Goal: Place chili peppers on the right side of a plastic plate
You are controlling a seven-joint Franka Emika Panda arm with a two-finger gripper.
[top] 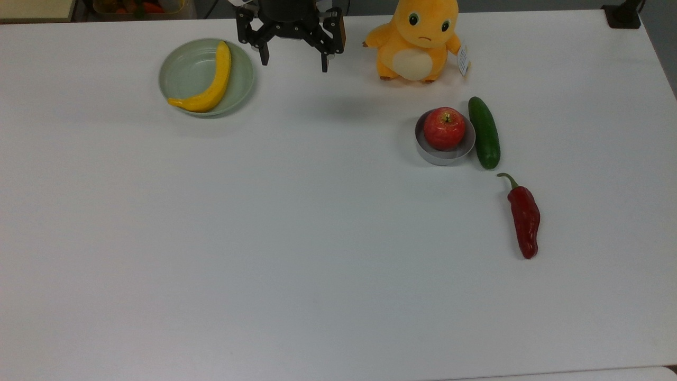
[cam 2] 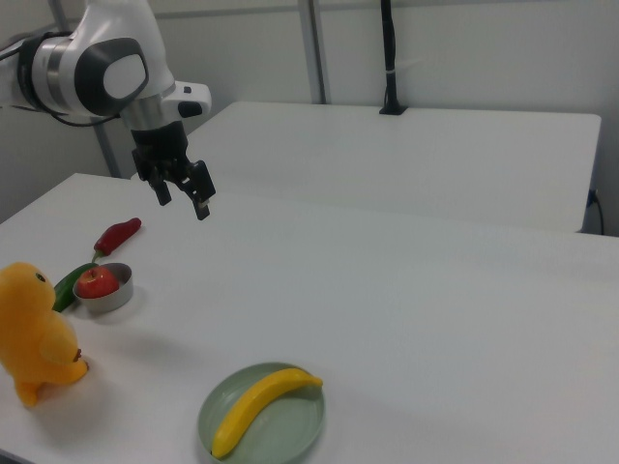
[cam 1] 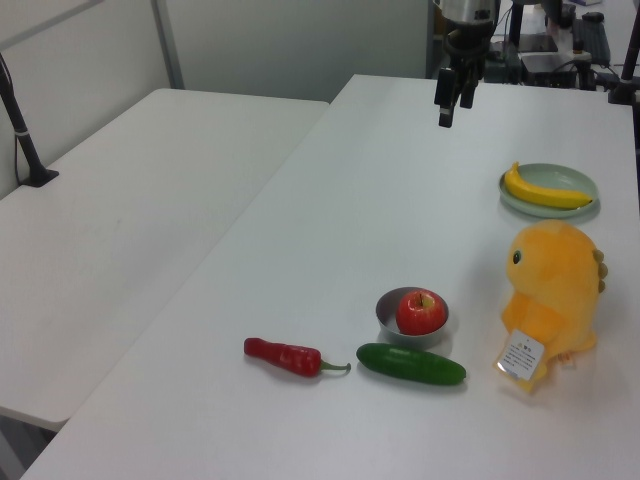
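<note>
The dark red chili pepper (top: 524,218) (cam 1: 285,356) (cam 2: 118,234) with a curved green stem lies on the white table at the top view's right. The pale green plastic plate (top: 180,74) (cam 1: 575,182) (cam 2: 290,430) sits at the top view's upper left with a yellow banana (top: 211,84) (cam 1: 545,188) (cam 2: 261,406) lying in it. My black gripper (top: 294,59) (cam 1: 447,108) (cam 2: 184,198) hangs open above the table, just to the right of the plate in the top view. It holds nothing and is far from the chili.
A red apple (top: 444,128) (cam 1: 421,312) (cam 2: 96,282) sits in a small grey dish (top: 441,153) with a dark green cucumber (top: 484,132) (cam 1: 411,364) beside it. An orange plush toy (top: 418,38) (cam 1: 550,295) (cam 2: 29,329) stands near the table's far edge in the top view.
</note>
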